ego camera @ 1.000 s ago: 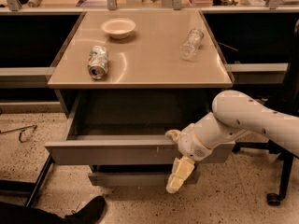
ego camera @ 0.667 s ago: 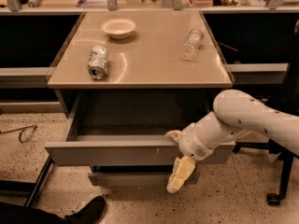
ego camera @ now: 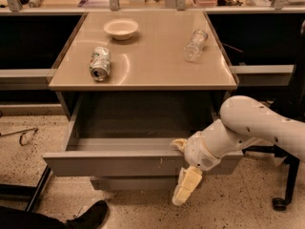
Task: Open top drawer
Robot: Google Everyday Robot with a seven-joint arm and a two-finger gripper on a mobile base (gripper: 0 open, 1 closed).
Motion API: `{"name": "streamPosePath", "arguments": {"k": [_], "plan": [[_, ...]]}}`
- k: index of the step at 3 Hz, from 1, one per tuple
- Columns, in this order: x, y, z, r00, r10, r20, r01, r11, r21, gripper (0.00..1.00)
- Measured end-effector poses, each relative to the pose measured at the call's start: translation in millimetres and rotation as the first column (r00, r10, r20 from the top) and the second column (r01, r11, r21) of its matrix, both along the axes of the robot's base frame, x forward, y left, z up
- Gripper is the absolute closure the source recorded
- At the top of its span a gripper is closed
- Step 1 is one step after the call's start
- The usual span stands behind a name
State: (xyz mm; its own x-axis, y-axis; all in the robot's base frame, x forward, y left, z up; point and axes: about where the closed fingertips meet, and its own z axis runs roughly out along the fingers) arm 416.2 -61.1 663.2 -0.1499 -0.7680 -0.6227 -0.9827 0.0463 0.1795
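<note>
one drawer matters to me here: the top drawer (ego camera: 119, 163) stands well out from under the table (ego camera: 157, 78), its grey front forward of the cabinet and the tray behind it showing nothing inside. the gripper (ego camera: 177, 173) sits at the right end of that front. its fingers (ego camera: 178, 144) are spread wide and clamp nothing. the upper one is hooked over the top edge into the tray, and the lower one hangs down in front, past the bottom edge. i read that hook as the reason for the pose, since the front has no handle and the lip is all there is to pull on. by my judgement the opening is nearly or fully done. a narrower drawer front (ego camera: 133, 182) sits just below. on the table a can (ego camera: 99, 64) lies on its side, a bowl (ego camera: 121, 28) sits behind it, and a clear bottle (ego camera: 196, 44) lies to the right, all clear of the arm. i cannot read the can's print, and no other writing shows.
</note>
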Motion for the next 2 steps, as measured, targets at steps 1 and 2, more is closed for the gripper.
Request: {"name": "streamPosePath", "arguments": {"k": [1,2], "plan": [[-4.0,1.2,-6.6,0.9996,0.009,-0.025,-0.009,1.000,-0.004,0.00],[-4.2,1.0,-3.2,0.9996,0.009,-0.026,-0.009,1.000,-0.005,0.00]]}}
